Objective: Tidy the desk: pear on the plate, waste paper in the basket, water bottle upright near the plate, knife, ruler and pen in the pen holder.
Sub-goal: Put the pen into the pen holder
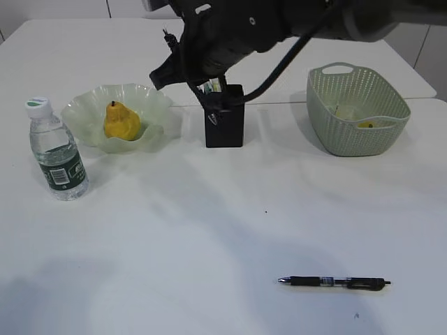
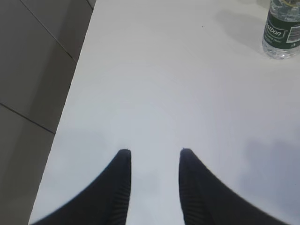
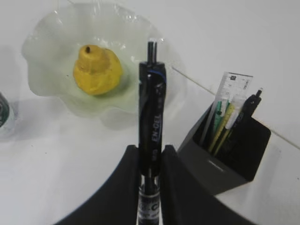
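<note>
While the right arm reached across the far middle of the tabletop (image 1: 209,223), its gripper (image 3: 151,154) was clenched on a black pen (image 3: 151,117), which stood upright between the two fingers (image 3: 123,187) with its clicker end pointing away from the wrist. In the right wrist view we saw this pen held in the air just beside the black pen holder (image 3: 229,154), which already carried a ruler (image 3: 234,86) and several pens. In the exterior view the holder (image 1: 224,118) sat near the far edge, at about the middle of the tabletop, partly covered by the arm.

The yellow pear (image 1: 122,122) lay on the frilled green plate (image 1: 84,105) toward the far left corner, and the water bottle (image 1: 57,150) stood upright just beside the plate, close to the left edge. The pale green basket (image 1: 356,108) sat toward the far right corner with some paper and a yellow scrap inside it. A second black pen (image 1: 335,282) lay flat near the near edge, right of the middle, well apart from everything else.

Our left gripper (image 2: 152,154) hung with its fingers parted and nothing between them, over bare tabletop near the left edge, the foot of the bottle (image 2: 282,35) showing at the corner of its view.
</note>
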Motion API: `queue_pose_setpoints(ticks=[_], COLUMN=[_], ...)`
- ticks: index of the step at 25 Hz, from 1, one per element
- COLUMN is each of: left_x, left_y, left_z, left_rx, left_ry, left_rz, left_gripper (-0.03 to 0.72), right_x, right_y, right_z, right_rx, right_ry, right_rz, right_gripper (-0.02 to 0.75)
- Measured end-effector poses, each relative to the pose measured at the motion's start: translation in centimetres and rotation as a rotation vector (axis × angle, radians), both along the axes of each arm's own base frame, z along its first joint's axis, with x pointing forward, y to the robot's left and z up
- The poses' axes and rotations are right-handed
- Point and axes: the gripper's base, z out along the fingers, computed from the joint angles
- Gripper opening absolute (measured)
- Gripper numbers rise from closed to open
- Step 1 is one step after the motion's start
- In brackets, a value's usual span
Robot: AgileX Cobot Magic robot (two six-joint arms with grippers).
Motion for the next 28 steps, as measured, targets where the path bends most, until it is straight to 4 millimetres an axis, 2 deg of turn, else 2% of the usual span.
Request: queue_pose_setpoints(ticks=[5,16,23,28], left_x=[0.0,0.0,0.0,0.1], left_y=[0.0,-0.2,-0.3,-0.3], left_z=[0.0,-0.1,-0.1,0.0], left_rx=[-0.004,-0.036,-0.037,-0.039], left_ry=[0.000,0.001,-0.003,-0.014], left_rz=[-0.001,-0.006,-0.009,-0.014], left_gripper=[0.239,0.239,0.239,0.239], right_x=[-0.3,1.9,2.8,3.6], right_y=[-1.4,-5.3,-6.2,-5.7], right_z=[-0.7,-1.2,-0.1,-1.8], right_rx=[0.100,0.232,0.315,0.354], right_ry=[-0.069,-0.210,-0.328,-0.345], right_rz=[0.012,-0.019,-0.003,0.012], right_gripper=[0.092,0.092,0.092,0.092])
